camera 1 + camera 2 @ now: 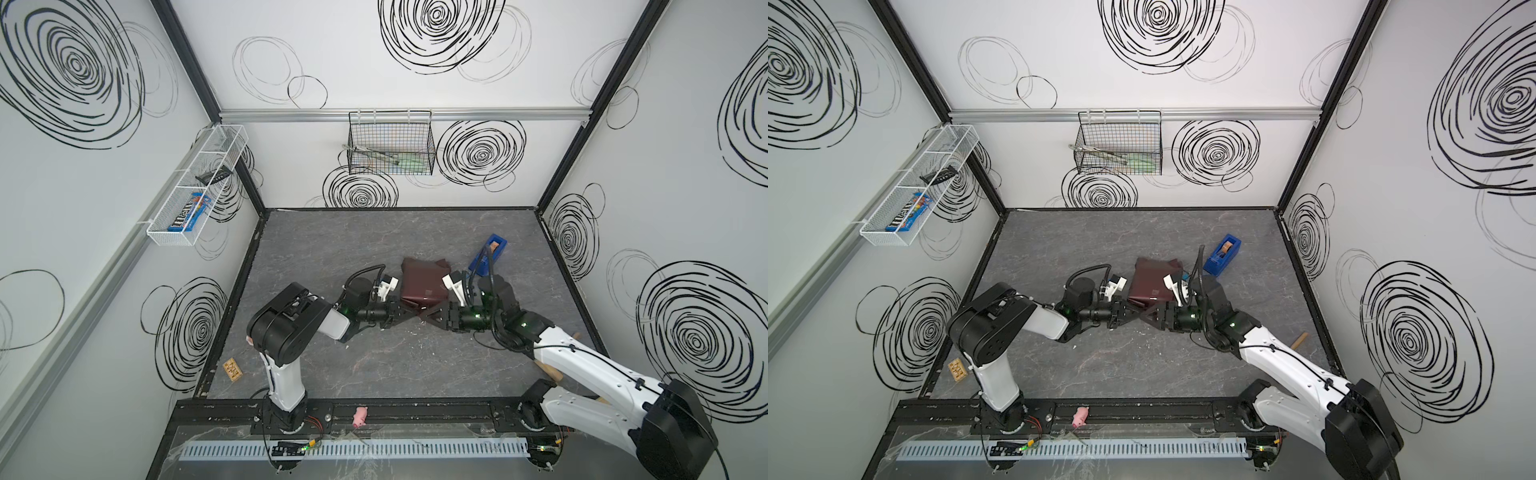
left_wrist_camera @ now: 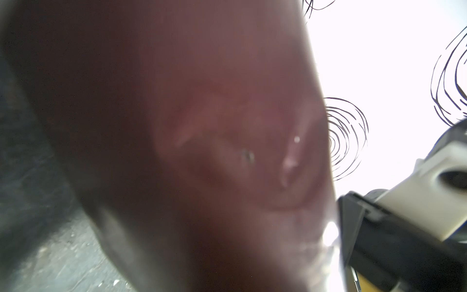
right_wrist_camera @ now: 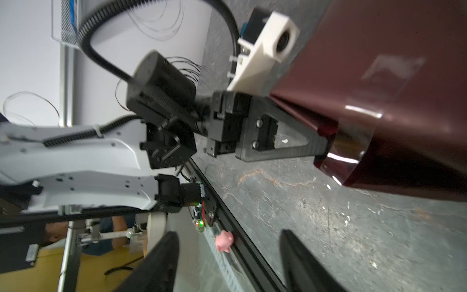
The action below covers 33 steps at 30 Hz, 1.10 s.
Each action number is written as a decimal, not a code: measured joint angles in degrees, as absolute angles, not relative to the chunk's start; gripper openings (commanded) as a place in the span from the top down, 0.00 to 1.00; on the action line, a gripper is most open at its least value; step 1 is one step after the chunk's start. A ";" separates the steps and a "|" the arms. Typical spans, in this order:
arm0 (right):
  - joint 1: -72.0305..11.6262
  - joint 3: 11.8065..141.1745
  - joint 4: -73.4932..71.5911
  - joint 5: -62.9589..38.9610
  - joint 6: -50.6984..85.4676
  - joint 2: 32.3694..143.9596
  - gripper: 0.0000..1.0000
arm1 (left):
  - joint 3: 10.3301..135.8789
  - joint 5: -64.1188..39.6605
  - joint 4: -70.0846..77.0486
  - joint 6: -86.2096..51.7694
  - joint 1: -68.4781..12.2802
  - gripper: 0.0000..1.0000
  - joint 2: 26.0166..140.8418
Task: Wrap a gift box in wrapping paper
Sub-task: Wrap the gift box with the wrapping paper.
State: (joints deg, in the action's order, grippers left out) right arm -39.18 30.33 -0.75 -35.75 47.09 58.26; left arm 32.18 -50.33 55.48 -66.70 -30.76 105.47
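The maroon wrapping paper (image 1: 419, 282) (image 1: 1152, 282) is folded into a box-shaped package in the middle of the table. The gift box is hidden inside it. My left gripper (image 1: 409, 309) (image 3: 326, 149) reaches in from the left and is shut on a fold of paper at the package's near edge, where glossy clear tape (image 3: 353, 141) lies. Blurred maroon paper (image 2: 202, 126) fills the left wrist view and hides those jaws. My right gripper (image 1: 430, 312) (image 3: 228, 232) faces it from the right, just in front of the package. It is open, with only the table between its fingers.
A blue tape dispenser (image 1: 488, 255) (image 1: 1223, 253) stands behind my right wrist. A pink pig toy (image 1: 360, 417) lies on the front rail and a small wooden block (image 1: 232, 369) at the table's left edge. A wooden stick (image 1: 1299, 340) lies at the right. Wire baskets (image 1: 390, 143) hang on the walls.
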 measured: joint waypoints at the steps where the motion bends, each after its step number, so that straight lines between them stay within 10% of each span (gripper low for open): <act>1: -39.75 28.86 -1.65 -35.40 47.62 58.00 0.52 | 32.18 -50.30 55.48 -66.70 -30.76 1.00 105.47; 33: -36.07 20.18 -25.82 -35.31 49.89 71.88 0.66 | 32.40 -50.30 53.95 -66.22 -30.87 1.00 105.47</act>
State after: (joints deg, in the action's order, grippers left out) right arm -36.07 20.18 -25.82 -35.31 49.89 71.88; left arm 32.40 -50.30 53.95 -66.22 -30.87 105.47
